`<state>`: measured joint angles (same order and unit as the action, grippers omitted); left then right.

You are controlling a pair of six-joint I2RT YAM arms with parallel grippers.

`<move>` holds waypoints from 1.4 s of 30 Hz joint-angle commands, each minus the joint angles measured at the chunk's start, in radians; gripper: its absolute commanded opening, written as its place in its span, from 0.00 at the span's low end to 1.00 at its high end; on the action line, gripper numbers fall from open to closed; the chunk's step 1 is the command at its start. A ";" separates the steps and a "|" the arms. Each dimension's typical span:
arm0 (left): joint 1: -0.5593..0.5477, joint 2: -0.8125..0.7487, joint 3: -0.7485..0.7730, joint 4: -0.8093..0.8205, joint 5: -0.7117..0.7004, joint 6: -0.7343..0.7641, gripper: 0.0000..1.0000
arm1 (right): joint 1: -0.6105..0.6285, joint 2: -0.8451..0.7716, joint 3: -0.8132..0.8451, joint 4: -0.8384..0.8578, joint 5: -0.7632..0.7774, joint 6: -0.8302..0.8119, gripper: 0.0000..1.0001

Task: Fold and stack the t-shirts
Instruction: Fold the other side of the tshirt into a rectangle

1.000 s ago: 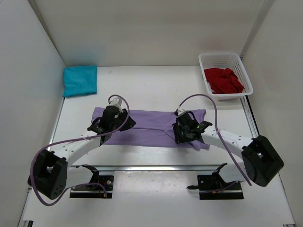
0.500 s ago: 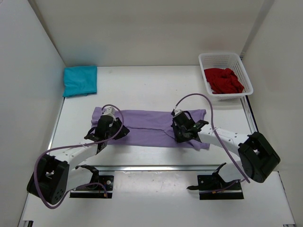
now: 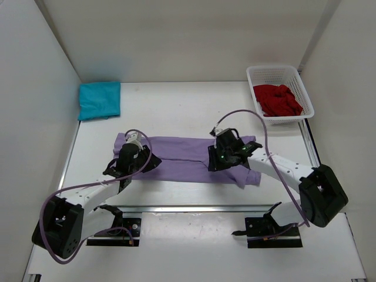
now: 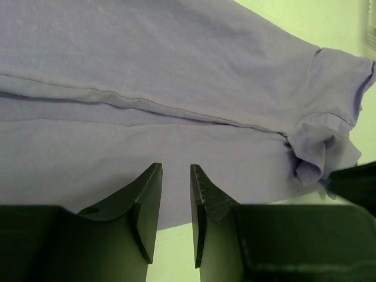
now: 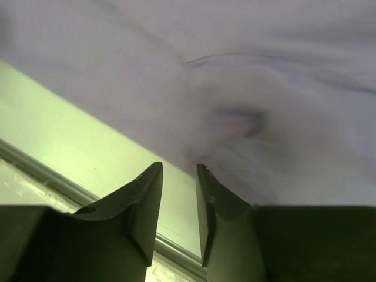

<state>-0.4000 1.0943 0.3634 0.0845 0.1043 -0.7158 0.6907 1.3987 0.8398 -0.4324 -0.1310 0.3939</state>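
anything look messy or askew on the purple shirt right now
Yes: the pale lavender cloth t-shirt is folded into a long band, but its right sleeve sticks out bunched and crumpled past the near edge, beside the right hand.

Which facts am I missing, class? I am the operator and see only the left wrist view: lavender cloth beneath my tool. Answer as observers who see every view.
Observer: A teal t-shirt lies folded at the table's far left corner.
Operator: Where is the third shirt?
Observer: The dark red t-shirt sits crumpled in the white basket at the far right.
Operator: Is the right tool holding cloth?
Observer: No. The right tool shows a narrow gap with nothing between its fingers, above the lavender t-shirt near its front edge.
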 commanded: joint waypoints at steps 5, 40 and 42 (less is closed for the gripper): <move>-0.103 -0.013 0.003 0.041 -0.015 -0.024 0.37 | -0.417 -0.187 -0.077 0.165 -0.051 0.017 0.20; -0.350 0.435 0.129 0.179 0.017 -0.040 0.34 | -0.720 0.204 0.080 0.399 -0.033 0.025 0.01; -0.339 0.427 0.112 0.179 0.021 -0.037 0.35 | -0.724 0.232 0.105 0.402 -0.025 0.016 0.00</move>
<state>-0.7586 1.5303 0.5121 0.2825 0.1268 -0.7723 -0.0162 1.6062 0.8894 -0.0788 -0.1589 0.4114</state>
